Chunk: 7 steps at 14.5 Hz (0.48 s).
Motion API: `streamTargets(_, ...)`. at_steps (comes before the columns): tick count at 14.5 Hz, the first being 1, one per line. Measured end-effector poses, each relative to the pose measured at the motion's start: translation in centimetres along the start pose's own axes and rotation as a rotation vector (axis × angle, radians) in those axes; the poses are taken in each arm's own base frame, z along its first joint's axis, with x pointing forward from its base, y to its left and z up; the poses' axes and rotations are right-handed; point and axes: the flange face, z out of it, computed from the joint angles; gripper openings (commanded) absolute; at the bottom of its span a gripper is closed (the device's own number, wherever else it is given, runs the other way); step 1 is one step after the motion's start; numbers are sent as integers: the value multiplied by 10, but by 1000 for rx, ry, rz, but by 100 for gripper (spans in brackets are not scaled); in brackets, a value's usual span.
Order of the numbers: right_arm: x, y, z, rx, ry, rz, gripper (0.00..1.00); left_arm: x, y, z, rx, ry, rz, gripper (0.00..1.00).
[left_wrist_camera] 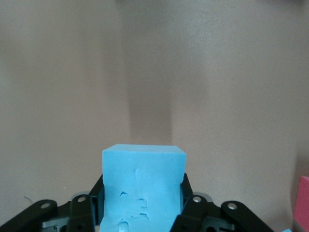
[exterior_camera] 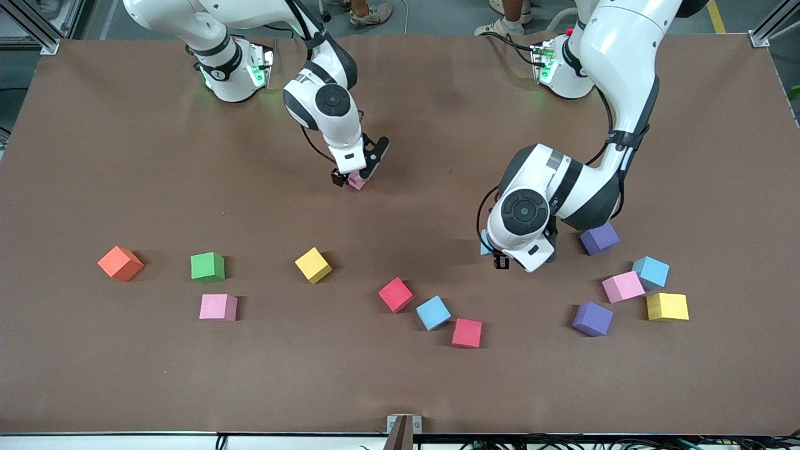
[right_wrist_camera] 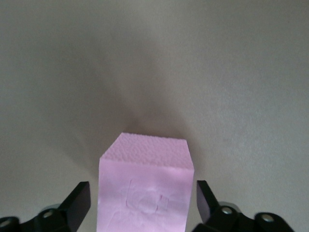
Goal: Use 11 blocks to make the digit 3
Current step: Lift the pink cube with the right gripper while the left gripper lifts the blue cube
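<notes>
Pink block (right_wrist_camera: 143,186) sits between the right gripper's (exterior_camera: 357,178) parted fingers; left gripper (left_wrist_camera: 142,212) clamps a blue block (left_wrist_camera: 143,186), four o'clock of it.

Eleven-plus foam blocks lie scattered, none touching into a figure. A pink block (exterior_camera: 355,181) sits on the bench between the right gripper's (exterior_camera: 357,177) parted jaws. A light blue block (left_wrist_camera: 143,188) is clamped in the left gripper (exterior_camera: 497,253). Green (exterior_camera: 207,267), yellow (exterior_camera: 313,265), red (exterior_camera: 395,294) and purple (exterior_camera: 592,319) blocks lie nearer the front camera.
</notes>
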Motion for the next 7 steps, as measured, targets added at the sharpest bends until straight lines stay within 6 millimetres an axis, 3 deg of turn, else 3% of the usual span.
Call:
streamTargets(1,1,-1,2,0,7,-1,27,0,0,0,1,0,0,7)
streamTargets(2,2,-1,3,0,11,-2,19,0,0,1,1,0,0,7)
streamTargets(7,9,8,-7,-6,39,29,15,0,0,1,2,1,1,7)
